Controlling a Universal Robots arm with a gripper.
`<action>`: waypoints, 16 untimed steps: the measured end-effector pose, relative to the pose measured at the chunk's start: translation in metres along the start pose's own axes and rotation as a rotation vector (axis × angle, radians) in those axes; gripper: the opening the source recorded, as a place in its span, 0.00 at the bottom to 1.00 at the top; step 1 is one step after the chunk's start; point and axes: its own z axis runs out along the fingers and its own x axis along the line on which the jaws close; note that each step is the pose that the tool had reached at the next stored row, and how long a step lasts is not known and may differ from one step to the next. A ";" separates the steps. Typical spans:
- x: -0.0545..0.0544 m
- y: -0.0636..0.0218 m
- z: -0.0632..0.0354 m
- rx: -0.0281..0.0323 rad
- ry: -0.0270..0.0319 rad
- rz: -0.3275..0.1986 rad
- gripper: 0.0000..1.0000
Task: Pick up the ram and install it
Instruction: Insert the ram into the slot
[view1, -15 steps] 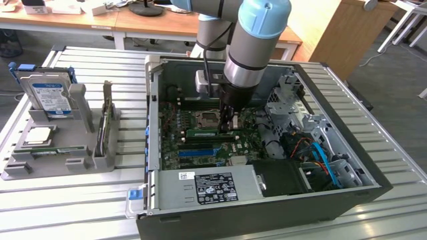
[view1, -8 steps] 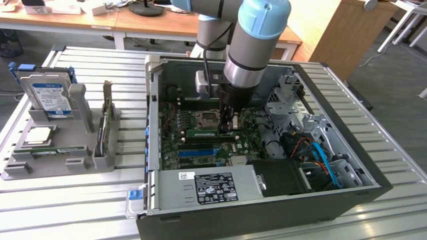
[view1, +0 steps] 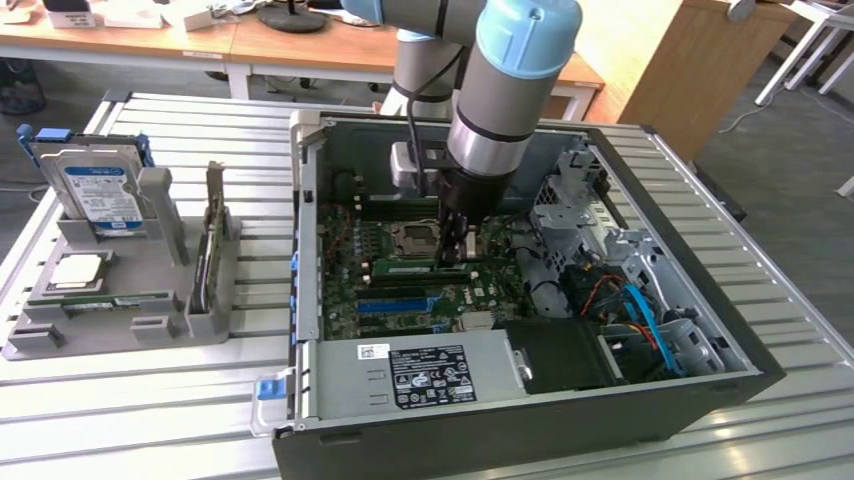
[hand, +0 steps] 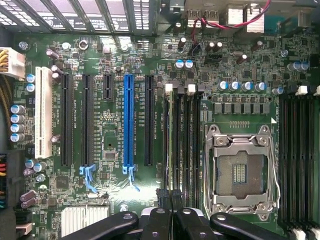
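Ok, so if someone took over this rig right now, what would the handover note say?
Gripper: shut on one end of the ram, inside the PC case.
Ram: stands edge-on among the memory slots beside the empty CPU socket. A second stick lies in the tray outside the case.
Done: ram picked up and brought into its slot.
Left: can't tell if it is fully seated; gripper not yet released.
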 end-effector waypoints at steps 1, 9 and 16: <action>0.000 0.0000 0.0000 -0.0001 0.0000 0.000 0.12; 0.000 -0.0026 0.0002 -0.0014 -0.0001 0.000 0.12; 0.000 -0.0020 0.0006 -0.0016 0.0000 -0.002 0.12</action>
